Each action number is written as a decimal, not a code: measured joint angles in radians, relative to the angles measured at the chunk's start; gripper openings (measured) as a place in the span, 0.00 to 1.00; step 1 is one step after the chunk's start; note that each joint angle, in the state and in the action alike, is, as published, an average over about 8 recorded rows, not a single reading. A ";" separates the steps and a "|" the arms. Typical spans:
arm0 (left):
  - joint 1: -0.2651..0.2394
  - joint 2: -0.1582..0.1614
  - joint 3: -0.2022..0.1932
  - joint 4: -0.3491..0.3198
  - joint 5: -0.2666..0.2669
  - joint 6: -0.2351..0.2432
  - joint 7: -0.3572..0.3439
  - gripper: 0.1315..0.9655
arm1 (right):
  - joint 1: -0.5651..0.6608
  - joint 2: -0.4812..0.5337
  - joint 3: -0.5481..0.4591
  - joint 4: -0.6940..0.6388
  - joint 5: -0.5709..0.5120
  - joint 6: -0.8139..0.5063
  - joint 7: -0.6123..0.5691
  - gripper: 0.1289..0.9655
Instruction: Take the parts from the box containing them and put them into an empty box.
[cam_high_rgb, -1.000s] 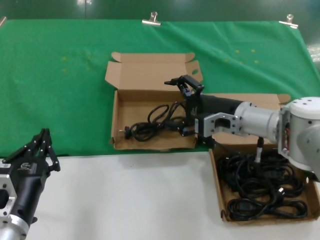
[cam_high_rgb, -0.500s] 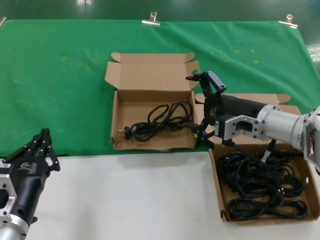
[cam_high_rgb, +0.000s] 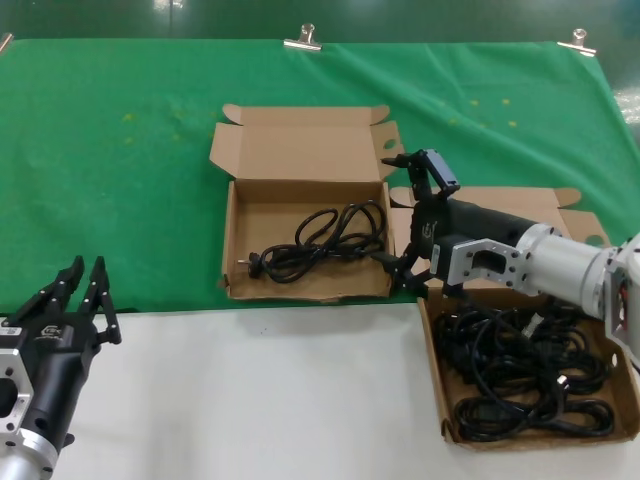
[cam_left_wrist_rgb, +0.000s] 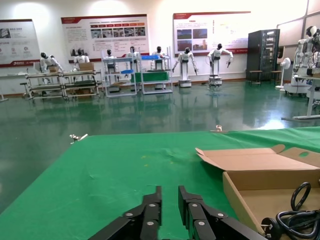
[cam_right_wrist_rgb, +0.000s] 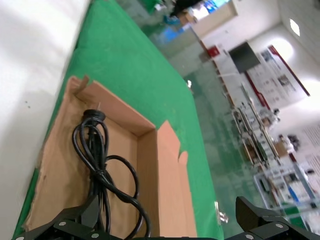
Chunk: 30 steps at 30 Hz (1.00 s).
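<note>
Now your right gripper (cam_high_rgb: 412, 222), fingers spread and empty, has pulled back mid-frame; one cord (cam_high_rgb: 318, 238) lies delivered in the squarer box (cam_high_rgb: 232, 235).

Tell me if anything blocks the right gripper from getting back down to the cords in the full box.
Nothing visible does. The right gripper hangs open over the gap between the boxes, and the cords lie uncovered in the full box, whose lid is folded back.

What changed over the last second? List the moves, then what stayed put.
The right tool, open and empty, drew back from over the squarer brown cardboard box toward the wider cardboard box. The left tool spread its fingers slightly. The looped black power cord and both boxes stayed put.
</note>
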 joint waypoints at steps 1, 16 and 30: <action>0.000 0.000 0.000 0.000 0.000 0.000 0.000 0.07 | -0.011 0.000 0.003 0.011 0.002 0.008 0.013 1.00; 0.000 0.000 0.000 0.000 0.000 0.000 0.000 0.26 | -0.205 0.009 0.050 0.201 0.038 0.150 0.244 1.00; 0.000 0.000 0.000 0.000 0.000 0.000 0.000 0.63 | -0.390 0.017 0.094 0.384 0.072 0.286 0.466 1.00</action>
